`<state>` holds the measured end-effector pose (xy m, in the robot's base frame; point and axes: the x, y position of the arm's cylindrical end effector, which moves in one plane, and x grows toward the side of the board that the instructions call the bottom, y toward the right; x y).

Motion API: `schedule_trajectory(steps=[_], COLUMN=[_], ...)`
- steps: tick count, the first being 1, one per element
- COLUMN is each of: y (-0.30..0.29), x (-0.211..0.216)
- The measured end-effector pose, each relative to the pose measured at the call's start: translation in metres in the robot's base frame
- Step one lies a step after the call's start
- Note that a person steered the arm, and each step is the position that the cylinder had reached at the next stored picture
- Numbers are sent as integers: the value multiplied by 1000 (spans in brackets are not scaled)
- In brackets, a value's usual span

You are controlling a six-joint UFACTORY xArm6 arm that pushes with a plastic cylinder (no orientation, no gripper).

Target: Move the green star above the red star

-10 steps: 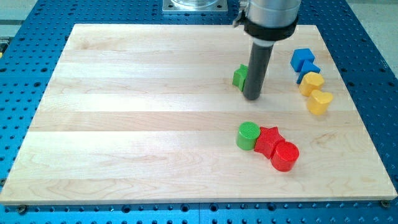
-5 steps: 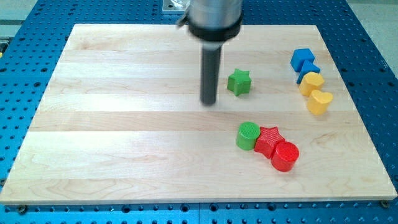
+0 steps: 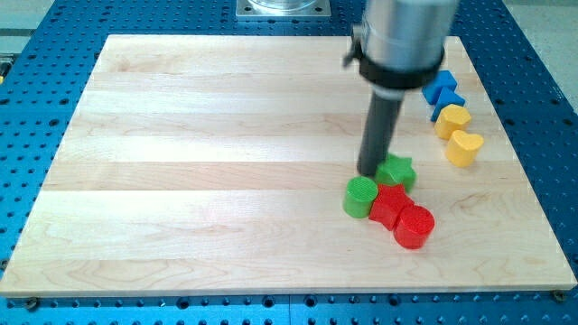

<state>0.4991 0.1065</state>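
Scanning from the view's left, you meet only bare wooden board (image 3: 181,162) on a blue perforated table (image 3: 36,181) until you reach the cluster right of centre. First comes the green cylinder (image 3: 360,196), standing upright and touching the red star (image 3: 390,203) on its right. The red star in turn touches the red cylinder (image 3: 414,227), which sits lower and to the right of it.

Just above the green cylinder you find my tip (image 3: 370,171), the lower end of the dark rod, resting at board height. It sits against the left edge of the green star (image 3: 396,171); whether they truly touch you cannot tell, since the rod covers that edge. There are no jaws here to be released or clenched: the rod is bare and grasps nothing.

The green star lies directly above the red star, its lower points at or touching the red star's upper points, and up and to the right of the green cylinder.

Further right, well apart from the cluster, you see a blue block (image 3: 440,87) partly hidden by the arm's grey body, another blue block (image 3: 452,100) just below it, then two yellow blocks, the upper yellow hexagon (image 3: 452,120) and the lower yellow heart (image 3: 465,148).
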Motion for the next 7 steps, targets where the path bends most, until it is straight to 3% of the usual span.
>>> schedule_trajectory(steps=[1,2,3,6,7], y=[11,60,84,79,152], x=[-36,-39,-27,8,90])
